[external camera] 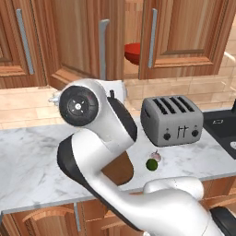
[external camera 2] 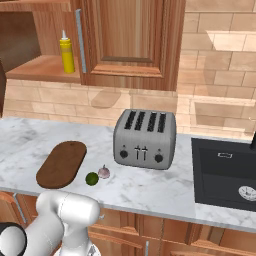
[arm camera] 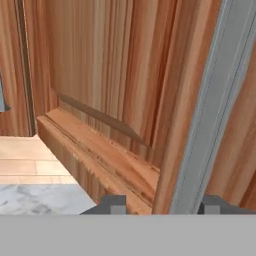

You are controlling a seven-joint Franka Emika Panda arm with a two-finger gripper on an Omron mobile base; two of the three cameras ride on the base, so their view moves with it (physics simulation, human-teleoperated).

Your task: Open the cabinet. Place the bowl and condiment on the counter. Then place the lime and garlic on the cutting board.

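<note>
Left base view: the cabinet (external camera: 87, 41) door stands ajar, the red bowl (external camera: 132, 52) showing on its shelf; lime (external camera: 151, 164) and garlic (external camera: 156, 156) sit near the table's (external camera: 27, 152) front edge. Right base view: the yellow condiment bottle (external camera 2: 66, 52) is on the shelf, the cutting board (external camera 2: 62, 163) beside the lime. Hand view: the pincer (arm camera: 162, 205) straddles the grey bar handle (arm camera: 210, 115), partly open; I cannot tell whether it grips.

1 glossy red bowl (external camera: 132, 52) on cab shelf. 1 small yellow squeeze bottle (external camera 2: 66, 52). 1 round dark green lime (external camera 2: 92, 178), 1 whitish-pink garlic bulb (external camera 2: 104, 172). 1 dark brown oval wooden board (external camera 2: 61, 163). 1 grey 4-slot toaster (external camera 2: 145, 139). 1 black sink (external camera 2: 224, 172).
</note>
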